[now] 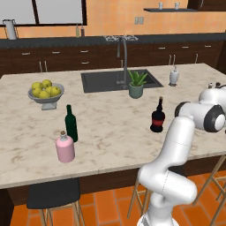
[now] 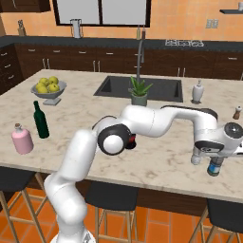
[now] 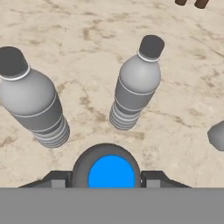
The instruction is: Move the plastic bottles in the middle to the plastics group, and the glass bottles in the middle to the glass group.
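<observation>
My gripper [image 2: 214, 162] is shut on a small plastic bottle with a blue label [image 2: 215, 169] over the right front part of the counter. In the hand view its round blue top [image 3: 111, 169] sits between my gripper's [image 3: 109, 182] two dark fingers. Just beyond stand two grey ribbed bottles of the plastics group [image 3: 135, 83] [image 3: 37, 105], upright, with dark caps. One pale bottle [image 2: 195, 156] shows beside my hand. The black glass bottle with the red label [image 1: 157, 117] stands mid-counter. The glass group, a dark green bottle [image 1: 70, 123] and a pink bottle [image 1: 65, 148], is at the left front.
A bowl of yellow fruit [image 1: 45, 92] sits at the left, with the sink [image 1: 106, 79] and a potted plant [image 1: 136, 84] at the back. A white soap dispenser [image 2: 198, 91] and a brown shaker [image 2: 236, 112] stand at the right. Stools [image 2: 111, 197] line the counter's front edge.
</observation>
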Robot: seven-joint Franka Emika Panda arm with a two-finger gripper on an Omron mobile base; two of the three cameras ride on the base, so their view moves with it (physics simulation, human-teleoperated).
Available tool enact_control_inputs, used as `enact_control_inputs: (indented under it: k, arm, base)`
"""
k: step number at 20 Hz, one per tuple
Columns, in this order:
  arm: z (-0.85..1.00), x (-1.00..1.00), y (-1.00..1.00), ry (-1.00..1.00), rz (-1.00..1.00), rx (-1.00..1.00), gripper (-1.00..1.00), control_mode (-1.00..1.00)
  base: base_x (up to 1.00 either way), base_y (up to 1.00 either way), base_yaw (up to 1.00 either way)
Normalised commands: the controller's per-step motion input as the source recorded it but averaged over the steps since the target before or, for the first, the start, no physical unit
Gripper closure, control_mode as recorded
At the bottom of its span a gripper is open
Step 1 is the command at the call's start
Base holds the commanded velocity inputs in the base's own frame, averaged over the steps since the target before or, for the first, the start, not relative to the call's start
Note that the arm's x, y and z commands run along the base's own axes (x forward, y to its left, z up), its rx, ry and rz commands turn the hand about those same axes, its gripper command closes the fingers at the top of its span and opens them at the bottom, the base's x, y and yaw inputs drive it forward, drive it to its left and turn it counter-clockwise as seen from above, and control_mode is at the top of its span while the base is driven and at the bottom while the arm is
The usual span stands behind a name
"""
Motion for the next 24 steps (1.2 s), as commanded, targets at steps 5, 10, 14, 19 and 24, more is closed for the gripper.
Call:
enact_control_inputs:
  k: [5, 10, 14, 19, 24]
  arm:
    - [0.07, 0.0, 0.0, 0.0, 0.0, -0.01, -1.0, -1.0]
    - [0.2, 0.0, 0.0, 0.0, 0.0, -0.05, -1.0, -1.0]
    - [0.38, -0.1, 0.07, 0.0, 0.0, -0.07, -1.0, -1.0]
    - [0.62, -0.37, 0.3, 0.0, 0.01, -0.05, -1.0, -1.0]
    - [0.43, -0.15, 0.98, -0.03, 0.0, -0.14, -1.0, -1.0]
  base:
    - [0.0, 0.0, 0.0]
    - [0.0, 0.0, 0.0]
    - [0.0, 0.0, 0.0]
    - [0.0, 0.0, 0.0]
    - [0.0, 0.0, 0.0]
